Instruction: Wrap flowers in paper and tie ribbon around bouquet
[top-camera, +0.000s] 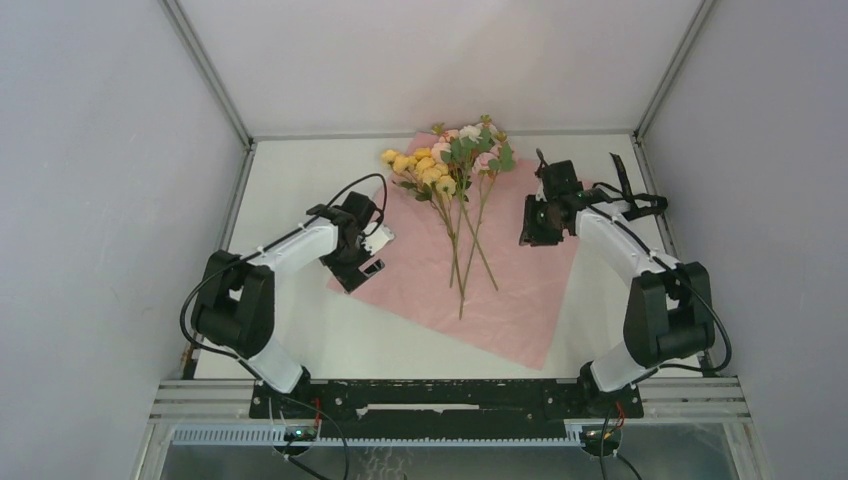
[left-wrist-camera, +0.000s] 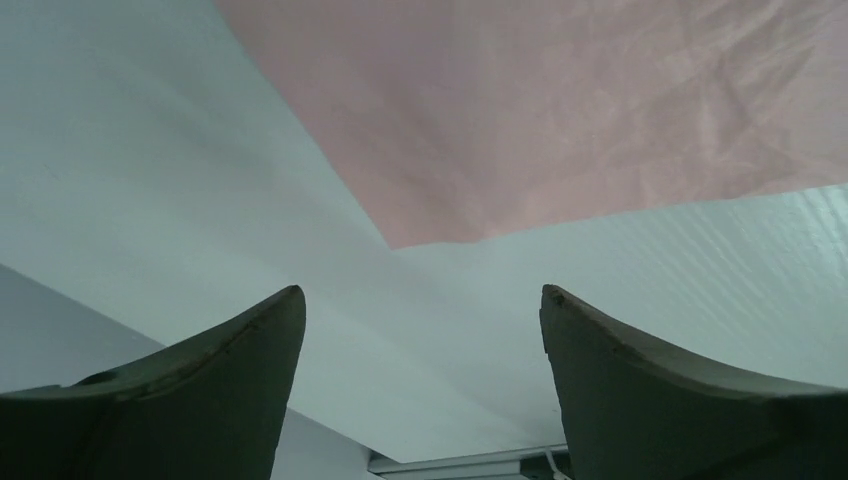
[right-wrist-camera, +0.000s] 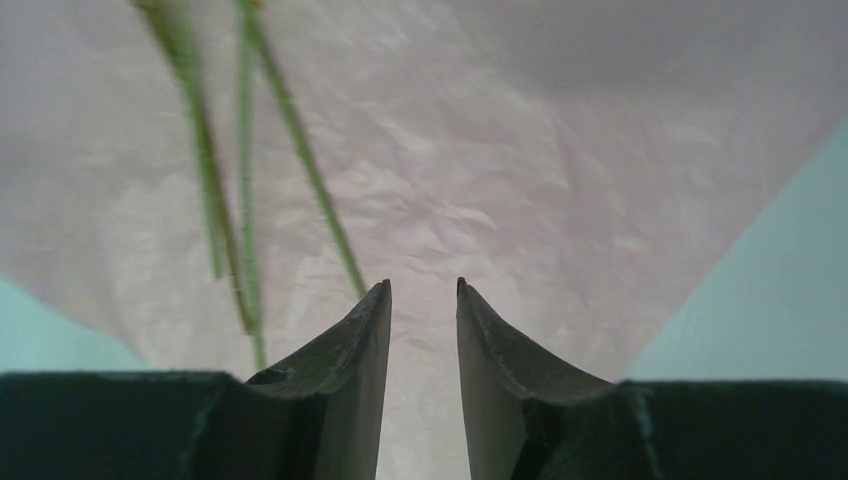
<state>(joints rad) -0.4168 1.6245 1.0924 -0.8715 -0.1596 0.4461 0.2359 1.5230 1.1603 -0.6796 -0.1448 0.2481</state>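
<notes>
Left claw (left-wrist-camera: 420, 300) gapes wide and empty just off the paper (left-wrist-camera: 560, 100) corner, right claw (right-wrist-camera: 422, 290) narrow and empty over it beside the flowers (top-camera: 450, 165) lying on it, so a shallow pinch could crumple the paper and scatter them.

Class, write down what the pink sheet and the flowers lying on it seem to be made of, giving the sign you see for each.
The paper: thin matte tissue-like wrapping paper, going by its fine crinkles and dull surface. The flowers: possibly artificial, plastic or fabric, given thin, evenly green stems; the pictures leave that open.
</notes>
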